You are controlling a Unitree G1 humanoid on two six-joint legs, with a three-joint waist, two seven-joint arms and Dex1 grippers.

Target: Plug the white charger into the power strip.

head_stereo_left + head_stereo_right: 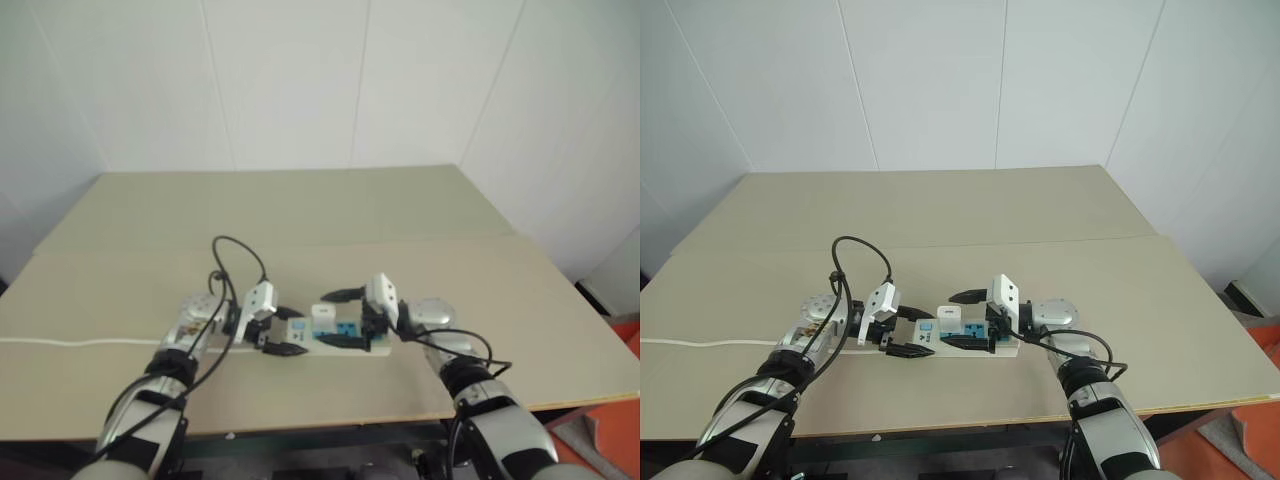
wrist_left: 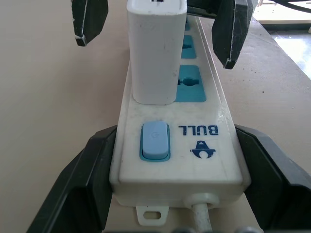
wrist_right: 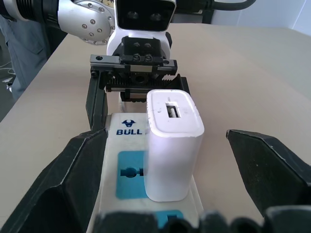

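Observation:
The power strip (image 1: 372, 347) lies flat near the table's front edge. The white charger (image 1: 323, 312) stands upright in the blue socket nearest the strip's switch (image 2: 155, 140). My left gripper (image 1: 287, 331) straddles the switch end, and its black fingers (image 2: 92, 174) press against both long sides of the strip. My right gripper (image 1: 342, 318) comes in from the opposite end and is open. Its fingers (image 3: 73, 179) stand wide on either side of the charger (image 3: 172, 145), with a clear gap to it on each side.
The strip's thin white cord (image 1: 80, 343) runs left across the table (image 1: 300, 210). Black cables (image 1: 235, 255) loop above my left wrist. The tabletop is two tan boards with a seam (image 1: 420, 240) behind the strip. The front edge (image 1: 350, 420) is close.

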